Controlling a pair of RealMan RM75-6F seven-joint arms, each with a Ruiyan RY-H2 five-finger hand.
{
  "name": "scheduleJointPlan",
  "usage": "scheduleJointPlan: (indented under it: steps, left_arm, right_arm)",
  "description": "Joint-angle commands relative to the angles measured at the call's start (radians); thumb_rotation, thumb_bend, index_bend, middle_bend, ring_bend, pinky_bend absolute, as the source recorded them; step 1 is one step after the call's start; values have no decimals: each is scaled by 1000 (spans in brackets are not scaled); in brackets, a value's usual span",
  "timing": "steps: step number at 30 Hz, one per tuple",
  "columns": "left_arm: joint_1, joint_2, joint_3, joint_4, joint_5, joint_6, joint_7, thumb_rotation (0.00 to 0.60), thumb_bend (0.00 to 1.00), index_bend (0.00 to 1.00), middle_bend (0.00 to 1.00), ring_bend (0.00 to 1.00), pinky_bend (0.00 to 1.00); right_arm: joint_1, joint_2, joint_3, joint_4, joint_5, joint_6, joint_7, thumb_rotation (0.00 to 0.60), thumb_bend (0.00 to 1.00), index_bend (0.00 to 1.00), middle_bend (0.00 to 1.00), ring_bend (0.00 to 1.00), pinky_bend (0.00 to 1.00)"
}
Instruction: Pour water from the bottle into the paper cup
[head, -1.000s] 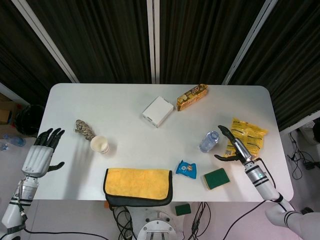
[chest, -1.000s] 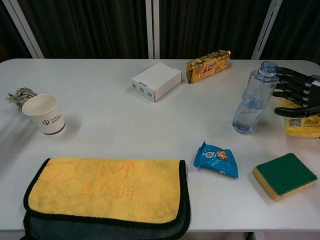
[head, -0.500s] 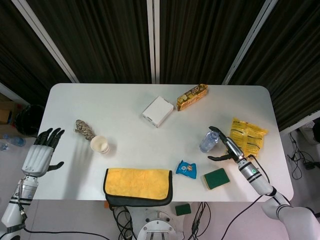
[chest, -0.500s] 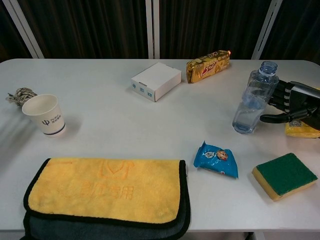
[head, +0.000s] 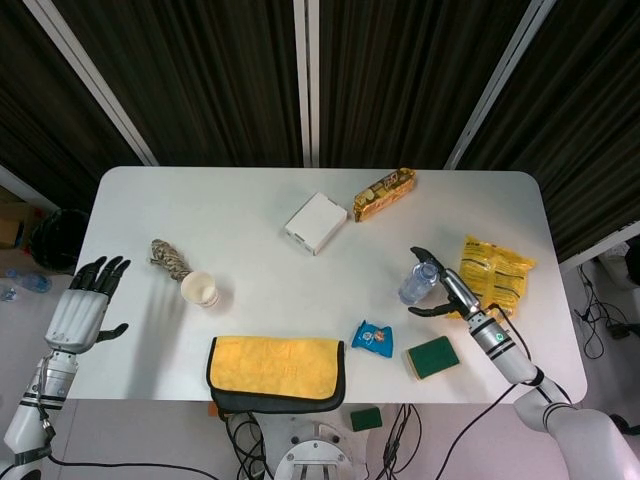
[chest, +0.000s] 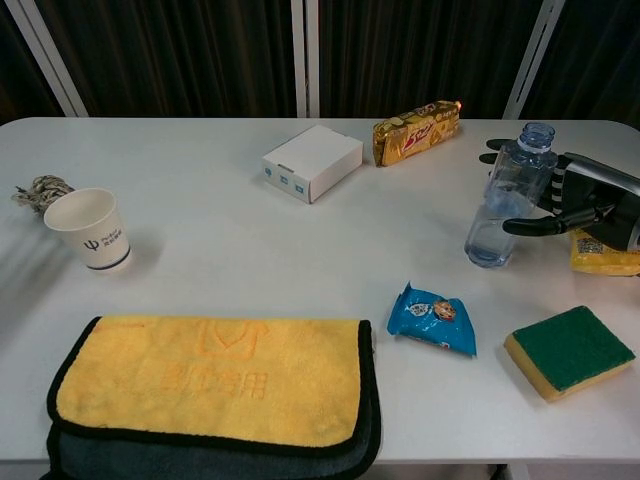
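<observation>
The right hand (chest: 585, 205) reaches the bottle (chest: 508, 198) from the side, its fingers (chest: 527, 226) spread in a wide cradle around the clear body. The thumb curls across the front and the other fingers pass behind the shoulder, where one tip shows just beyond the neck. From the chest view it is hard to say whether they already press the plastic or only bracket it, though nothing looks squeezed yet. A side approach like this probably suits a pour, since it leaves the open neck free to tip.

The bottle stands upright on the surface (chest: 250, 250), inside the span of those fingers, and looks roughly a third full. The paper cup (chest: 89, 229) stands upright well away from them, far across the surface, so the bottle must be carried over or the cup brought closer.

The left hand (head: 84, 307) hangs off the surface edge, fingers spread and holding nothing. The cup lies nearer to it than to the right hand, likely so it can steady the cup.
</observation>
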Motion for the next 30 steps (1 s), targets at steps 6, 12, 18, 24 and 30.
scheduleJointPlan:
  steps: [6, 12, 18, 24, 30]
  left_arm:
    - [2, 3, 1, 0, -3, 1, -2, 596, 34, 54, 63, 17, 122]
    - [3, 3, 0, 0, -4, 4, 3, 599, 34, 54, 63, 17, 122]
    - [3, 8, 1, -5, -9, -1, 6, 598, 34, 54, 63, 17, 122]
    - [4, 18, 1, -18, -10, 2, 16, 599, 34, 54, 63, 17, 122]
    - [5, 18, 1, -19, -16, -3, 16, 600, 34, 54, 63, 17, 122]
  right_arm:
    - [16, -8, 4, 4, 8, -20, -10, 600, 17, 0, 0, 0, 0]
    - [31, -15, 2, 3, 10, -34, -17, 600, 18, 0, 27, 0, 0]
    - [54, -6, -8, -11, 1, -55, 25, 600, 164, 0, 86, 0, 0]
    - [64, -11, -11, -1, 2, -62, 26, 600, 358, 45, 169, 4, 8]
    - [62, -16, -18, 8, 1, -66, 13, 600, 514, 266, 296, 128, 108]
